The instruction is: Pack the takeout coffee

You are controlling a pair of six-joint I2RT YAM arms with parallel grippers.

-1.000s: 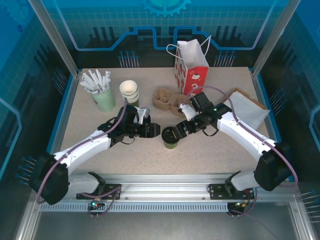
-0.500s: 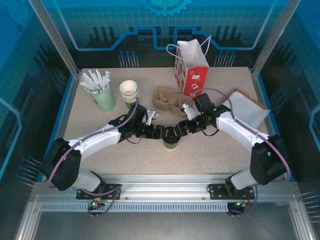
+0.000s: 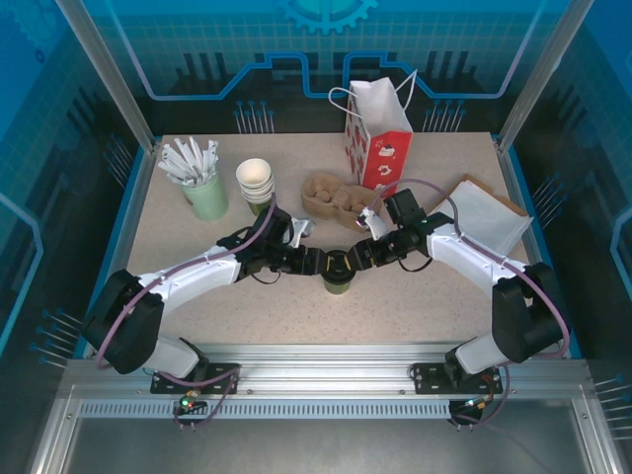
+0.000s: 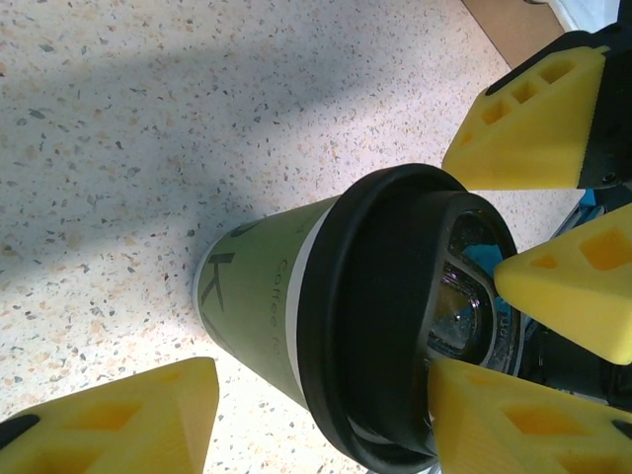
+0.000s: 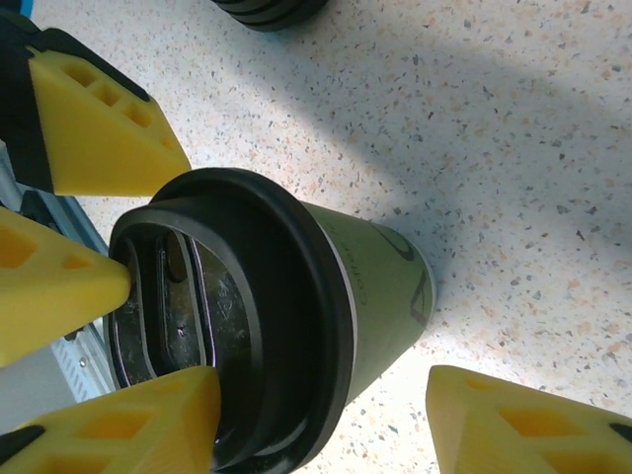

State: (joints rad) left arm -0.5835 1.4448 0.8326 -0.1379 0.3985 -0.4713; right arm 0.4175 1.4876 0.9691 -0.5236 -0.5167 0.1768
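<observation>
Olive-green takeout coffee [image 3: 338, 273]: stands upright on the speckled table [image 3: 434, 296], in front of the red-and-white gift bag [image 3: 377, 133] and well apart from it; the black lid is on.
Left gripper [image 3: 318, 262]: at the coffee's side farther from the bag's front corner, fingers spread. In its wrist view one yellow pad sits by the lid and the other lies clear of the cup wall, so nothing is clamped.
Right gripper [image 3: 357, 255]: on the coffee's other side, nearer the bag, fingers likewise parted around the lid end (one pad overlaps the rim in its wrist view, the other stands off the cup).
Pulp cup carrier [image 3: 331, 195]: just in front of the bag, between it and the coffee; no cup sits in it.
Done: the coffee is capped and both grippers are closed in around it.
Left to do: by my reading, most of the packing. The coffee still needs a firm grasp, a lift, and a place in the carrier or the bag.
</observation>
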